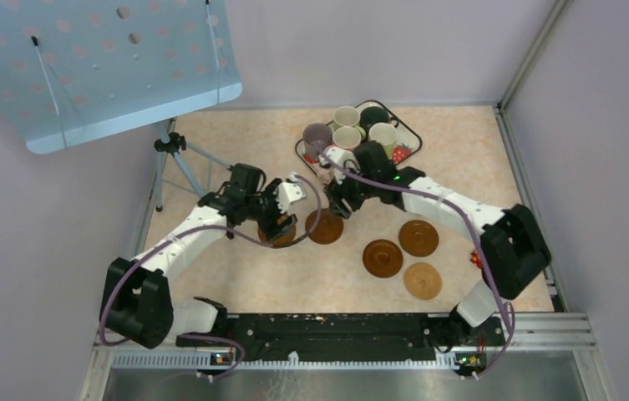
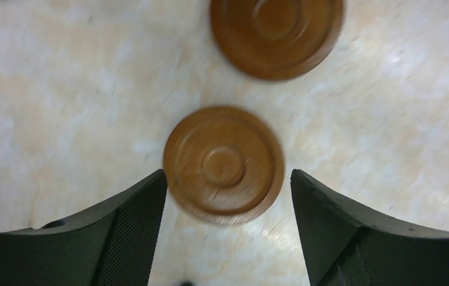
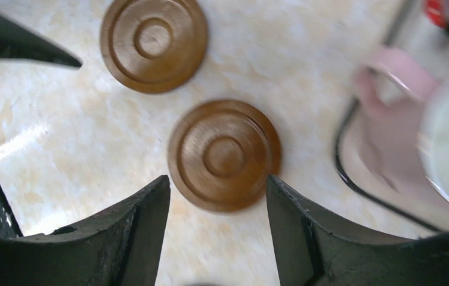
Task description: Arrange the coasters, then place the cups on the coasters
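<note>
Currently both grippers stand spread over coasters at mid-table, and the cups sit by the far edge.

Top view: the left gripper and right gripper are close together, each over one of the coasters; three more lie apart to the right. The cups stand in the tray. Open table shows at far left.
Left wrist view: the jaws are wide and pinch nothing. One coaster lies flat between the fingertips, its rim just beside them, and a second coaster is apart beyond it.
Right wrist view: the fingers are spread either side of a flat coaster. A pink cup, blurred, is at the tray's wire edge.
</note>
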### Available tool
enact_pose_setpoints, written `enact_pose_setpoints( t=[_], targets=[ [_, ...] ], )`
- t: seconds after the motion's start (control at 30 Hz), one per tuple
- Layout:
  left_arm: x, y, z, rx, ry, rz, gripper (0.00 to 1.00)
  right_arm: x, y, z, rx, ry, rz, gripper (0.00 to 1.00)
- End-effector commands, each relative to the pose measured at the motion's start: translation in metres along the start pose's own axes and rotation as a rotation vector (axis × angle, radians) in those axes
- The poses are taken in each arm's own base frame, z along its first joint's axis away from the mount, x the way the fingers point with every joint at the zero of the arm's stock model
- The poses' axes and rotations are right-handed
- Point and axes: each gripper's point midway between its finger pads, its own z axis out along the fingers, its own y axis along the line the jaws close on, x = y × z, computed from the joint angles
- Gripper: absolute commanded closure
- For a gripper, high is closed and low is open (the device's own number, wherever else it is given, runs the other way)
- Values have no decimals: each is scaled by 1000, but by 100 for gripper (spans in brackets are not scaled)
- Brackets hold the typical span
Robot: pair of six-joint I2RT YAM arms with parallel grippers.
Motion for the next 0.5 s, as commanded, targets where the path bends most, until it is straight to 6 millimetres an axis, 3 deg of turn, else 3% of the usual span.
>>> enact_pose_setpoints(
  t=[0.0, 0.13, 0.23, 0.47],
  targets=[
    [-64, -22, 34, 63, -104, 30, 17, 44, -31, -58, 65, 92, 51, 41],
    [-99, -52, 78, 117, -108, 54, 17, 93, -63, -95, 148, 182, 91, 44],
    [-121, -76, 105, 146, -113, 108, 17, 129, -75, -115, 173, 244, 137, 46],
    [-143, -121, 147, 239, -114, 181, 17, 183, -90, -145, 260, 332, 206, 50]
  ],
)
